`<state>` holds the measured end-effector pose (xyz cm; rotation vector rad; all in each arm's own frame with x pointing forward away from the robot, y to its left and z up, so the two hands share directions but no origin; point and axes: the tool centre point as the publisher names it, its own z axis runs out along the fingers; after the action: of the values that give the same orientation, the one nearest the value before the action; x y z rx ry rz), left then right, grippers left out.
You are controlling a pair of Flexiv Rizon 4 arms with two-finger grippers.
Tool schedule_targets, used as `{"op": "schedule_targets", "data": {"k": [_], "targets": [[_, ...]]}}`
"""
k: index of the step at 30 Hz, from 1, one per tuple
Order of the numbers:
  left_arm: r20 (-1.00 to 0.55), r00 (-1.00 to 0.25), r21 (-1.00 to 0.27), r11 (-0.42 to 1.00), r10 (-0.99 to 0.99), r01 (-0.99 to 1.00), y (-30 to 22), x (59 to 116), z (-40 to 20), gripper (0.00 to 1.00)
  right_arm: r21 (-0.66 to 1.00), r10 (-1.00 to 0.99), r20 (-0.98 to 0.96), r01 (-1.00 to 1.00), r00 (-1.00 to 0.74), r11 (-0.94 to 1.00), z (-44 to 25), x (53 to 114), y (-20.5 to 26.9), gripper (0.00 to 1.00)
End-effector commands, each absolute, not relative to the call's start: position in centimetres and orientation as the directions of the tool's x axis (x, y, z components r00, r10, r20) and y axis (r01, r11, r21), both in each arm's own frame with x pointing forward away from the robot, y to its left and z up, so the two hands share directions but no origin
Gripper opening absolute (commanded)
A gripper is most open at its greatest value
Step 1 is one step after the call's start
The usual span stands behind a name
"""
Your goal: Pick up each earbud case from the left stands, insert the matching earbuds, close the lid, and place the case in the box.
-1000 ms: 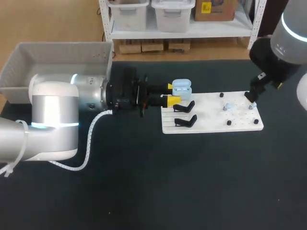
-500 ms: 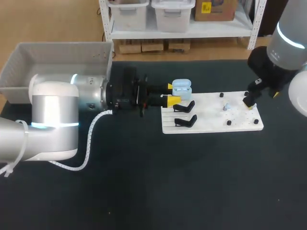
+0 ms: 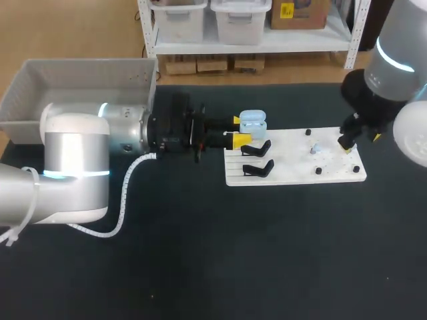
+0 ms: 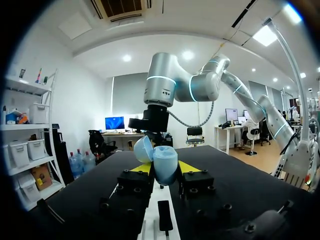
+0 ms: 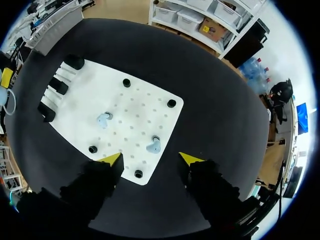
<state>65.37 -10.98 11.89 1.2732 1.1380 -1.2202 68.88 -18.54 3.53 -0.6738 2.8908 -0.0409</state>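
Pale blue, its lid open, the earbud case (image 3: 252, 123) sits clamped between the yellow fingertips of the left hand (image 3: 238, 130), just above the left end of the white board (image 5: 135, 95), which lies toward the tabletop's right edge. Two black stands (image 3: 257, 160) on that end carry nothing. The right hand (image 5: 151, 159) hangs over the board's right end with its fingers spread wide and holding nothing. Two blue earbuds (image 5: 104, 119) lie on the board. A grey box (image 3: 40, 87) occupies the tabletop's far left corner.
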Motion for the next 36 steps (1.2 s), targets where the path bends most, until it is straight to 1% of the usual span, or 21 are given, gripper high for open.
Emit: {"op": "schedule_targets", "data": {"k": [1, 3, 14, 19, 27, 36], "targets": [[-0.999, 0.052, 0.053, -0.057, -0.010, 0.997, -11.0, 65.3, 11.8, 0.00, -0.073, -0.439, -0.155, -0.433, -0.885, 0.898, 3.0, 69.2, -18.3, 0.50], [-0.999, 0.052, 0.053, -0.057, -0.010, 0.997, -11.0, 65.3, 11.8, 0.00, -0.077, -0.438, -0.155, -0.432, -0.885, 0.899, 2.9, 69.2, -18.2, 0.51], [-0.999, 0.052, 0.053, -0.057, -0.010, 0.997, -11.0, 65.3, 11.8, 0.00, -0.088, -0.416, -0.163, -0.407, -0.895, 0.909, 2.5, 69.6, -18.4, 0.49], [-0.999, 0.052, 0.053, -0.057, -0.010, 0.997, -11.0, 65.3, 11.8, 0.00, -0.097, -0.410, -0.162, -0.399, -0.897, 0.912, 2.2, 69.7, -18.4, 0.45], [-0.999, 0.052, 0.053, -0.057, -0.010, 0.997, -11.0, 65.3, 11.8, 0.00, -0.112, -0.394, -0.169, -0.380, -0.903, 0.918, 1.9, 69.9, -18.4, 0.43], [-0.999, 0.052, 0.053, -0.057, -0.010, 0.997, -11.0, 65.3, 11.8, 0.00, -0.129, -0.378, -0.174, -0.360, -0.909, 0.924, 1.8, 70.4, -18.4, 0.36]]}}
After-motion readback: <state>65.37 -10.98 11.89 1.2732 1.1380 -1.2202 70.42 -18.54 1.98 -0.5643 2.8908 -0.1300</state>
